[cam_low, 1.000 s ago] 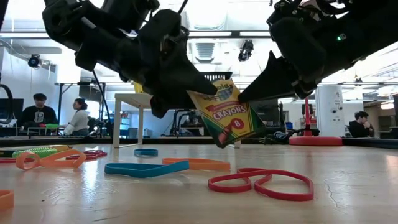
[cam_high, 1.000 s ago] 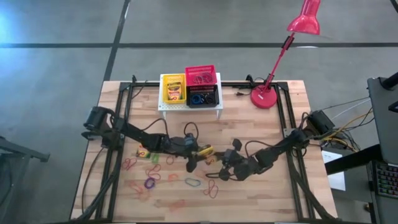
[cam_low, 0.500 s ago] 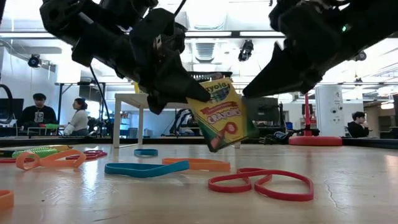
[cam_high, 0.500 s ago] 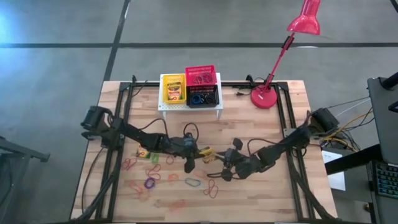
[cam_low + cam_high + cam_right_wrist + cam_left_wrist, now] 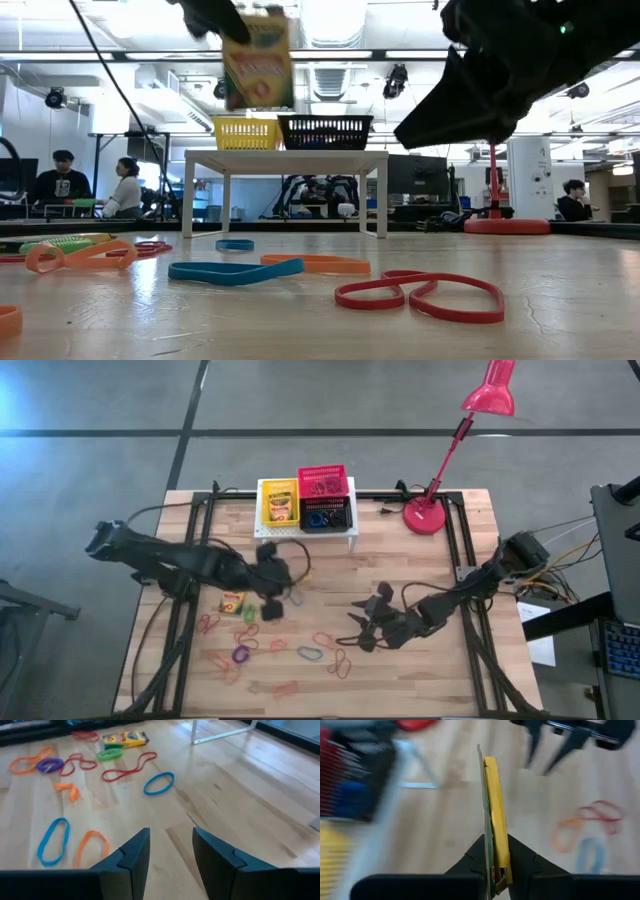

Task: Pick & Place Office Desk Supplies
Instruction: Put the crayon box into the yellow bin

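Crayon box, pinched edge-on in our left gripper, rides high at the low view's upper left. It looks light, thin cardboard: we'd squeeze its flat faces gently. Right gripper gapes empty.

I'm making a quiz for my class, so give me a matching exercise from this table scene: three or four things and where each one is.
Things:
1. crayon box
2. second crayon box
3. red lamp
4. right gripper

Places:
A. on the table's far right corner
B. lying on the table among elastic loops
C. empty, open, low over the table
D. pinched in the left gripper

Pairs: 1-D, 2-B, 3-A, 4-C
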`<control>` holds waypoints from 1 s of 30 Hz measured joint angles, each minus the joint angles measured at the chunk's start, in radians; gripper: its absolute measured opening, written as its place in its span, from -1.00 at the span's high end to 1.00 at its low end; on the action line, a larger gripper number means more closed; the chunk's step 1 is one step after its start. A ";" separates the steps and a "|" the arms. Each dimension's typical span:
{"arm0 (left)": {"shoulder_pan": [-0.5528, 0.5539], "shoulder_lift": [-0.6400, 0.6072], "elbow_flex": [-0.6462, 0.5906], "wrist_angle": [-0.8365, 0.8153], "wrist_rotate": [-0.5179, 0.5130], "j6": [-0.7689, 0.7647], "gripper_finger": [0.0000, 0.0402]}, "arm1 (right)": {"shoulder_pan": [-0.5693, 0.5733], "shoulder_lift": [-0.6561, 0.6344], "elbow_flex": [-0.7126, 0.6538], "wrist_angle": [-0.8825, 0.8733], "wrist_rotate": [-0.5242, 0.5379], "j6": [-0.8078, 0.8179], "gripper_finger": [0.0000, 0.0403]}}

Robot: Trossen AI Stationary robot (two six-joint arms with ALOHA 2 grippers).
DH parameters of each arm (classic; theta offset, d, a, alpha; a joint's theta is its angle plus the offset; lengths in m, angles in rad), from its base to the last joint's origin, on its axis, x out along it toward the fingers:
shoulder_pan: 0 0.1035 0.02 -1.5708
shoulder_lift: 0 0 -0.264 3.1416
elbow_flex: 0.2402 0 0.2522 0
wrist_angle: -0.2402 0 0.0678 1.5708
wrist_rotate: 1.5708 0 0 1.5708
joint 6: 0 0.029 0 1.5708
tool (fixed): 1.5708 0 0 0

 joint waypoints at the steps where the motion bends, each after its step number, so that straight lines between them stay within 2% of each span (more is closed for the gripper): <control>1: 0.015 -0.014 0.033 -0.048 -0.022 0.034 0.80 | -0.001 0.018 0.002 0.025 0.008 -0.004 0.29; 4: 0.081 -0.045 0.113 -0.152 -0.098 0.158 0.80 | -0.002 0.070 0.008 0.092 0.026 -0.027 0.31; 7: 0.177 -0.062 0.158 -0.158 -0.166 0.314 0.80 | -0.007 0.108 0.013 0.147 0.026 -0.038 0.34; 12: 0.385 -0.061 0.172 -0.098 -0.149 0.582 0.80 | -0.011 0.143 0.031 0.158 0.028 -0.041 0.39; 16: 0.550 -0.050 0.168 -0.118 -0.003 0.664 0.79 | -0.011 0.145 0.039 0.158 0.028 -0.041 0.41; 21: 0.712 -0.047 0.167 -0.145 0.292 0.670 0.79 | -0.011 0.145 0.040 0.160 0.028 -0.041 0.42; 23: 0.752 -0.039 0.167 -0.151 0.368 0.671 0.79 | -0.011 0.144 0.040 0.160 0.028 -0.039 0.42; 30: 0.802 0.022 0.166 -0.205 0.452 0.705 0.79 | -0.011 0.144 0.040 0.161 0.027 -0.029 0.41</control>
